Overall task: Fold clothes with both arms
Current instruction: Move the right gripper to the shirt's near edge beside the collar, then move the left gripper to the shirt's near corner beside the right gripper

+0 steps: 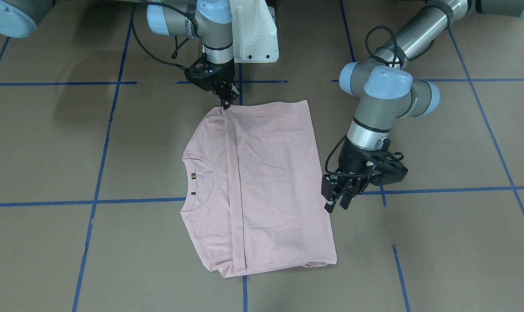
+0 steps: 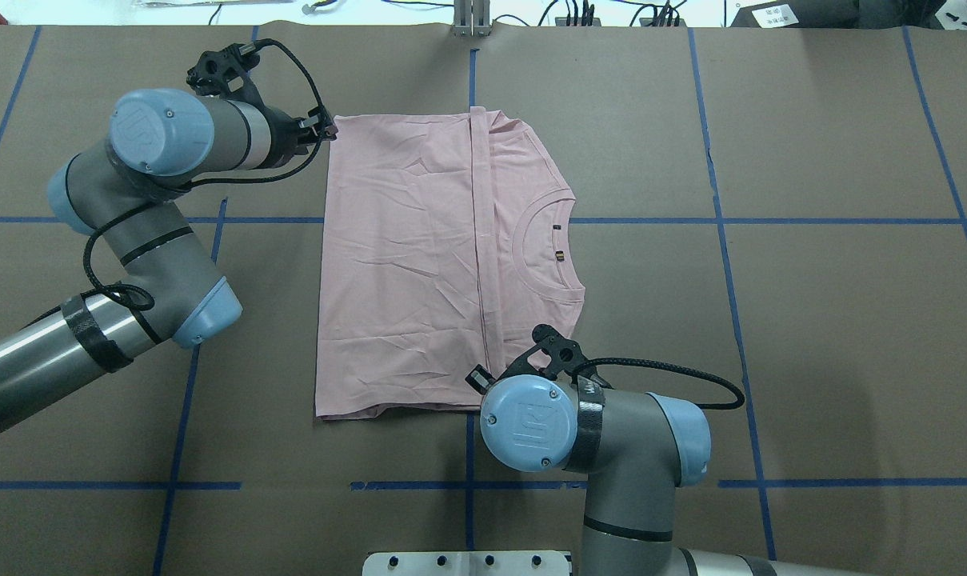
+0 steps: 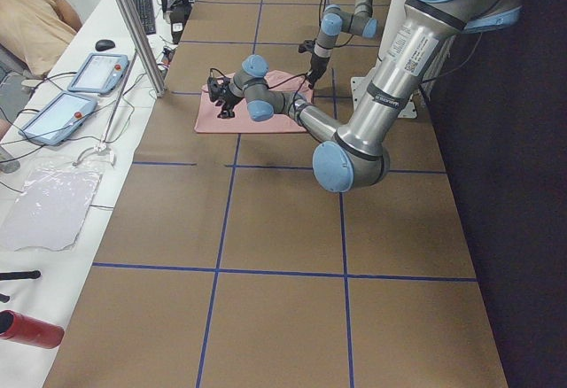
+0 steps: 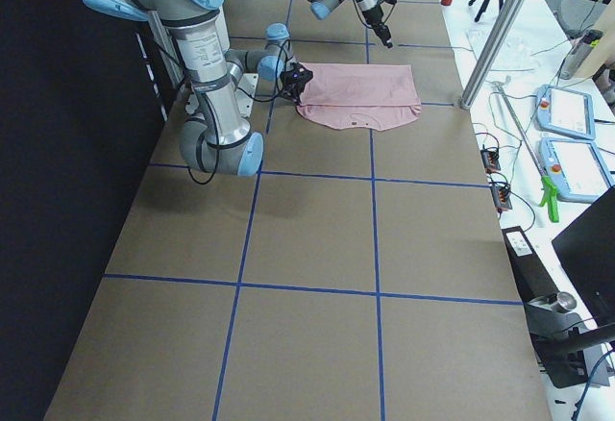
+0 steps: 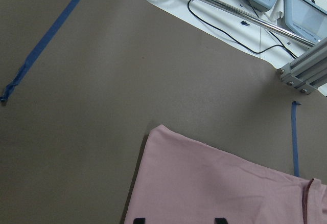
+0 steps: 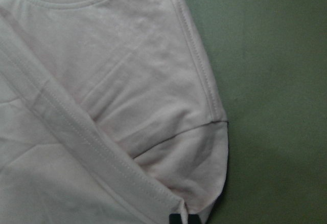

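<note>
The pale pink T-shirt (image 1: 270,186) lies flat on the brown table, folded, with a hem running across it beside the ribbed collar (image 1: 201,186). Its print is hidden. My right gripper (image 1: 226,103) stands at the shirt's near edge by the hem; in the right wrist view (image 6: 179,219) its tips are together on the fabric edge. My left gripper (image 1: 337,200) is open at the shirt's opposite side edge. In the left wrist view (image 5: 179,220) its fingertips (image 5: 138,220) are spread just over the shirt's corner. In the overhead view the shirt (image 2: 403,264) lies between both arms.
The white pedestal base (image 1: 255,39) stands close behind the right gripper. Blue tape lines (image 1: 136,200) grid the table. An aluminium post (image 3: 133,25), tablets (image 3: 97,73), cables and a seated operator (image 3: 27,16) are at the far edge. A red bottle (image 3: 27,328) lies off the table.
</note>
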You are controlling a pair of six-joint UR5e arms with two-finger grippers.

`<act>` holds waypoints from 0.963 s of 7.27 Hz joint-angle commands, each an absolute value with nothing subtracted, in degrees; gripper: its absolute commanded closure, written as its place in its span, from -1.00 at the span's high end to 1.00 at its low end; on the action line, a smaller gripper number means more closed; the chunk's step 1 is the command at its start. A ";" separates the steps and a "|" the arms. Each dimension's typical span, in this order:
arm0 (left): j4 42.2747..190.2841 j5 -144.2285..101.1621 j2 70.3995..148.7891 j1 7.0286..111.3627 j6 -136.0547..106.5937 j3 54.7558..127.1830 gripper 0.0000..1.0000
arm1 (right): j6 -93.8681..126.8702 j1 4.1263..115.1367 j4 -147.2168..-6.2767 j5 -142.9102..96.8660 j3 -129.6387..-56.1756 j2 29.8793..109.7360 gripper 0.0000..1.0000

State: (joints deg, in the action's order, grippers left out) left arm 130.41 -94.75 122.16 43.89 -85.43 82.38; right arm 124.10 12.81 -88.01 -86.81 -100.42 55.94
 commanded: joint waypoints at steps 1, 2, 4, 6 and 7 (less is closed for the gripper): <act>130.25 -95.01 121.91 43.86 -86.30 84.10 0.09 | 124.10 12.92 -89.63 -86.84 -102.21 56.51 -1.00; 130.17 -95.18 120.43 42.29 -91.09 87.07 0.10 | 124.10 12.40 -92.08 -86.84 -104.30 56.69 -1.00; 121.35 -94.40 114.64 34.40 -98.84 99.68 0.16 | 124.19 11.87 -92.11 -86.57 -105.03 57.22 -1.00; 107.47 -94.74 111.89 27.19 -105.43 109.65 0.31 | 124.19 11.87 -92.11 -86.48 -105.12 57.22 -1.00; 105.14 -94.49 111.62 23.94 -107.99 110.47 0.31 | 124.19 11.87 -92.11 -86.48 -105.12 57.22 -1.00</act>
